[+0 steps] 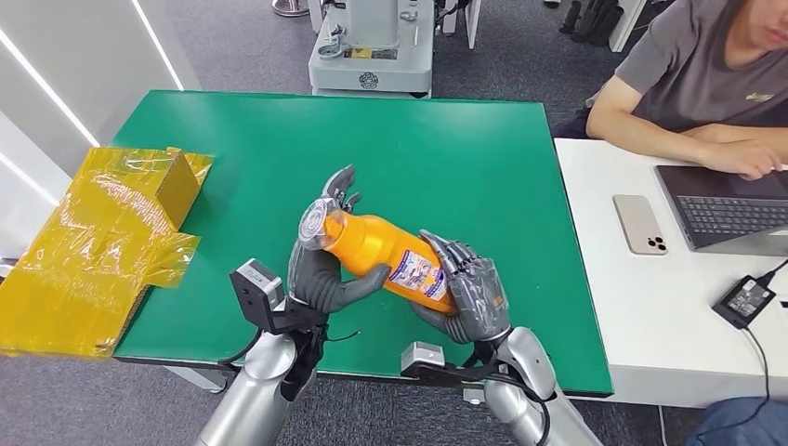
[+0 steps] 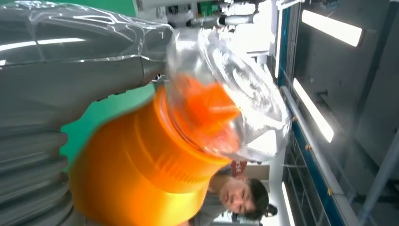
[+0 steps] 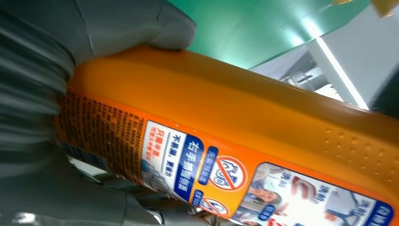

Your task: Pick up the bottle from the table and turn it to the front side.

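1. The bottle (image 1: 386,257) is being held up off the green tabletop (image 1: 446,158), lying tilted, its clear cap (image 1: 318,228) pointing to the robot's left and away, its base toward the right hand.
2. Its label (image 1: 420,275) is facing up near the base; the right wrist view is showing it close, with printed text and pictures (image 3: 244,181).
3. The left hand (image 1: 321,269) is open around the bottle at the neck end, thumb crossing under the orange body, fingers (image 1: 340,183) rising behind the cap.
4. The right hand (image 1: 469,293) is gripping the base end, fingers wrapping over the label's edge.
5. In the left wrist view the cap (image 2: 226,94) is sitting just beyond the grey thumb (image 2: 70,89).
6. A yellow wrapped box (image 1: 102,237) is lying at the tabletop's left edge, well apart from the bottle.
7. A person (image 1: 706,84) is sitting at a white desk (image 1: 632,316) on the right, beside a phone (image 1: 639,224) and a laptop (image 1: 729,209).
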